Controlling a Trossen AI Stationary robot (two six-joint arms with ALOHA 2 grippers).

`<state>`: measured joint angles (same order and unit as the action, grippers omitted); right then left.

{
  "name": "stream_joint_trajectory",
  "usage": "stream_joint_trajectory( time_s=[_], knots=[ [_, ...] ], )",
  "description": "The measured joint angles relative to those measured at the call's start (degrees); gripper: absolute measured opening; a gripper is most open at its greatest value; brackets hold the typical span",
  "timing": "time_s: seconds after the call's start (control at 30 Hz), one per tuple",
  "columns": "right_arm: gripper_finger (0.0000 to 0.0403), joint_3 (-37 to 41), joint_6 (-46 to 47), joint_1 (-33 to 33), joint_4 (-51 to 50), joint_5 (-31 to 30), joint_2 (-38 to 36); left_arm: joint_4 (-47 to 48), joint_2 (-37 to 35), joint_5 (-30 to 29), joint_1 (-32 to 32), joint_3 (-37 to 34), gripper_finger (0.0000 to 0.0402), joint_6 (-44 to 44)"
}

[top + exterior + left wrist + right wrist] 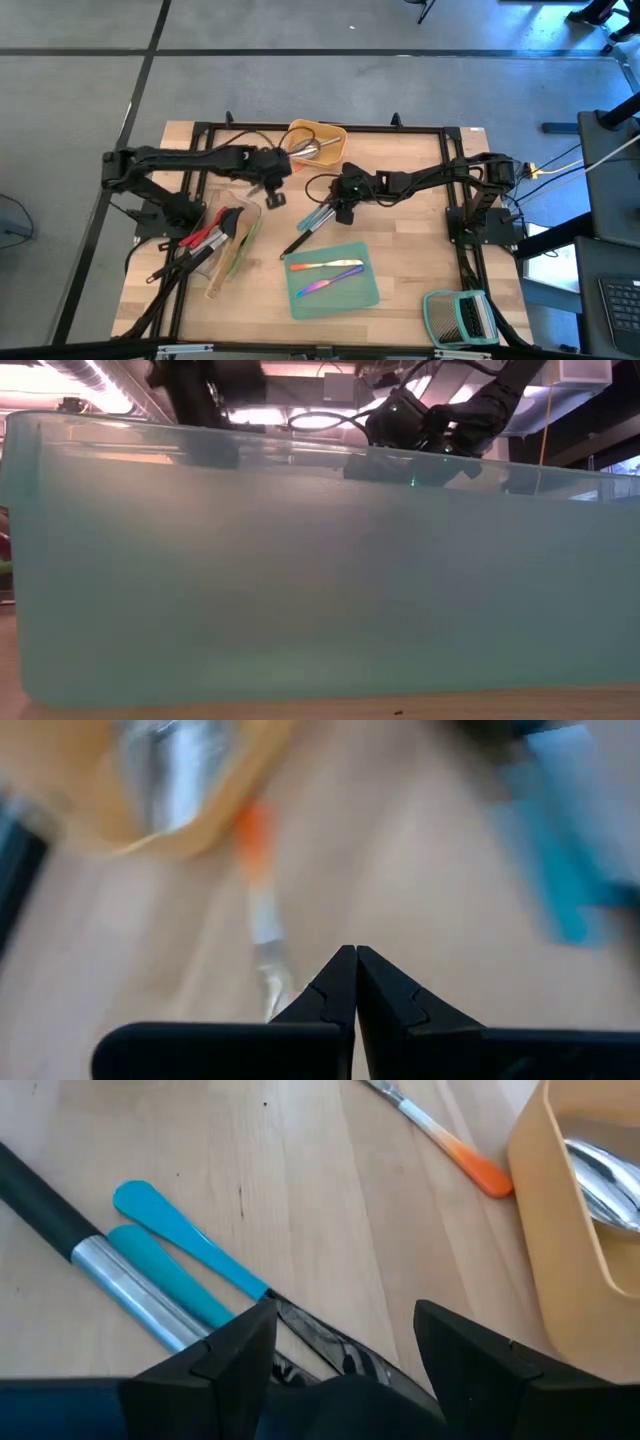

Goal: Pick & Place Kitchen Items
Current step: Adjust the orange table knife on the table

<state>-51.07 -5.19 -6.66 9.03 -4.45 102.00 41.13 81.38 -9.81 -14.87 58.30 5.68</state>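
from above i see my left gripper (272,196) hanging over the counter (420,240) toward its far edge, just beside the yellow tray (330,135), which holds a steel scoop (308,148). my right gripper (336,210) sits near the counter's middle, over the blue-handled tools (316,218). the teal tray (365,290) near the front edge carries iridescent cutlery (330,277), and the clear tray (240,205) by the left edge holds red, black and wooden utensils (212,240).

at counter height the teal tray wall (300,580) fills nearly everything; the dark arms show only above its rim.

on my left wrist the fingers (335,995) are pressed together on nothing, above an orange-tipped utensil (262,900) lying on the wood.

on my right wrist the fingers (240,1345) stand wide, straddling a steel shaft, with two blue handles (180,1240) and a black-and-steel handle (60,1220) lying just beside them. whether they touch the shaft i cannot tell.
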Motion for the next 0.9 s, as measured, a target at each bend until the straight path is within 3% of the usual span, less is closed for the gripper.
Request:
stream_joint_trajectory(
  time_s=[0.07,0.13,0.33,0.9],
  knots=[
    [0.0240,0.0,0.0,0.0,0.2,0.0,0.0,0.3,3.1,-4.5,-2.8,0.0,0.0003,2.1],
    [0.0240,0.0,0.0,0.0,0.2,0.0,0.0,0.1,6.0,-5.1,-5.6,0.0,0.0002,2.5],
    [0.0240,0.0,0.0,0.9,0.1,0.0,0.0,-0.2,12.7,1.9,-11.4,-0.1,0.0003,2.3],
    [0.0240,0.0,0.1,1.6,-1.6,0.1,0.0,-5.3,16.7,2.0,-12.8,-0.1,0.0002,0.5]
  ],
)
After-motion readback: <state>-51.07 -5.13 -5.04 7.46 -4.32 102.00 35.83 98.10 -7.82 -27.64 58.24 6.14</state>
